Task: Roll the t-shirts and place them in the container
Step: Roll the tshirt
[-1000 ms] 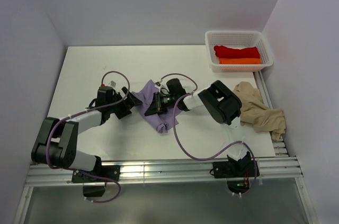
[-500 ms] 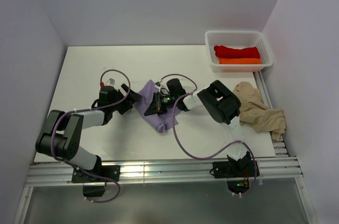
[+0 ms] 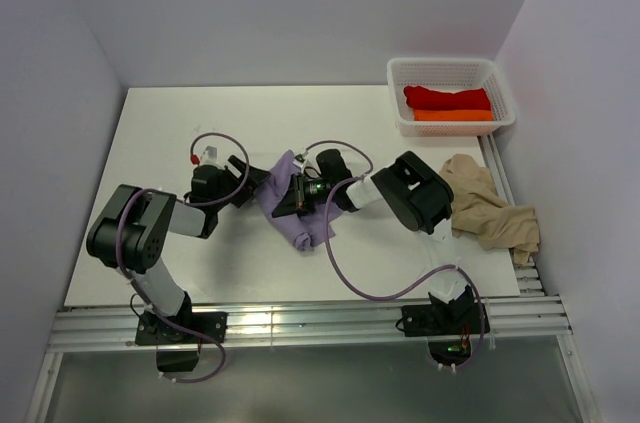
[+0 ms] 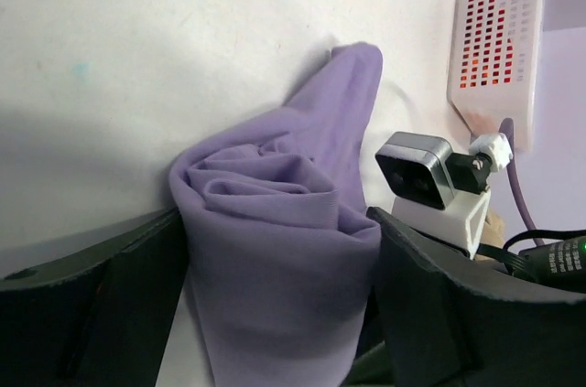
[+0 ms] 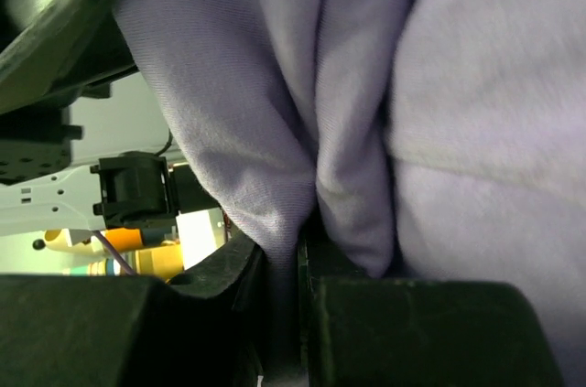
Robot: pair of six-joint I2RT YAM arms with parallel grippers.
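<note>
A: Lavender t-shirt (image 3: 300, 215), position?
B: Bunched mid-bench (image 3: 180, 123), between both arms. Right hand (image 5: 282, 263) pinches a fold tight. Left hand (image 4: 277, 218) stands wide, one finger on each side of the bunch (cloth fills the gap).
A: The others?
B: Beige t-shirt (image 3: 490, 208) crumpled at the right edge. Red t-shirt (image 3: 447, 97) and orange t-shirt (image 3: 453, 115) lie in the white basket (image 3: 400, 71).
</note>
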